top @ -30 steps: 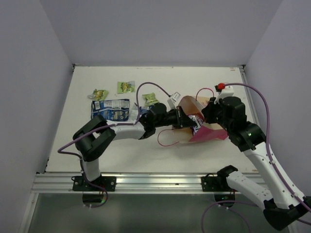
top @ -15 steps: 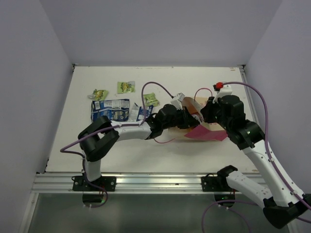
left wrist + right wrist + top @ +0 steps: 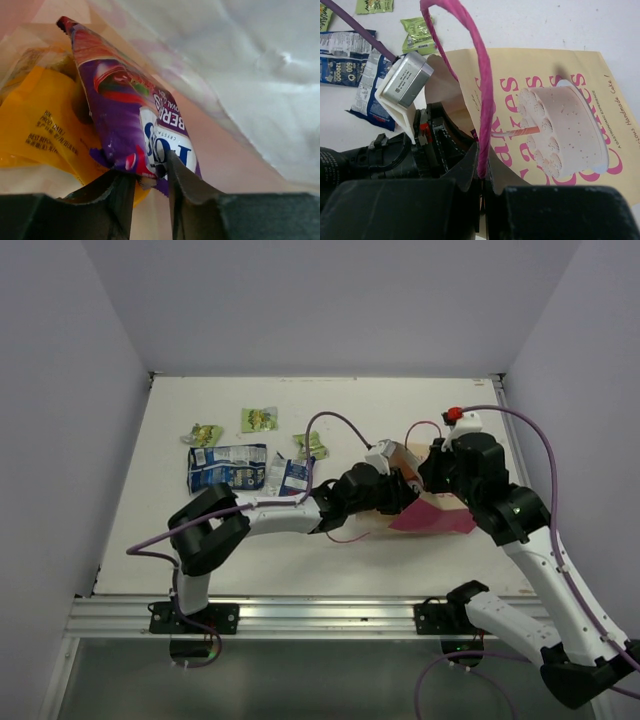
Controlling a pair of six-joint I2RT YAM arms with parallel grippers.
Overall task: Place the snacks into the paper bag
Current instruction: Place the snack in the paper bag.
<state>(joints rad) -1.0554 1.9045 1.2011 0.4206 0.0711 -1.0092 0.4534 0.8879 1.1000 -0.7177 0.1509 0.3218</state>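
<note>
The paper bag (image 3: 435,517) lies on its side right of centre, its cake-printed front (image 3: 560,130) facing up. My right gripper (image 3: 432,472) is shut on the bag's pink cord handle (image 3: 482,150) and holds the mouth up. My left gripper (image 3: 150,172) is inside the bag, opening at the lower edge of the purple packet (image 3: 125,115). The orange packet (image 3: 40,125) lies in the bag beside it. Outside on the table are two dark blue packets (image 3: 228,465) (image 3: 293,476) and three green ones (image 3: 207,433) (image 3: 259,418) (image 3: 311,444).
The left arm (image 3: 290,510) stretches across the table's middle into the bag mouth, its wrist camera (image 3: 405,80) at the opening. A purple cable (image 3: 330,425) arcs above it. The loose packets lie at the back left. The table's right edge (image 3: 512,440) is close to the bag.
My left gripper has pushed to the right, deeper into the bag with the purple packet. The bag has shifted a little to the right and flattened. My right gripper keeps its hold on the handle.
</note>
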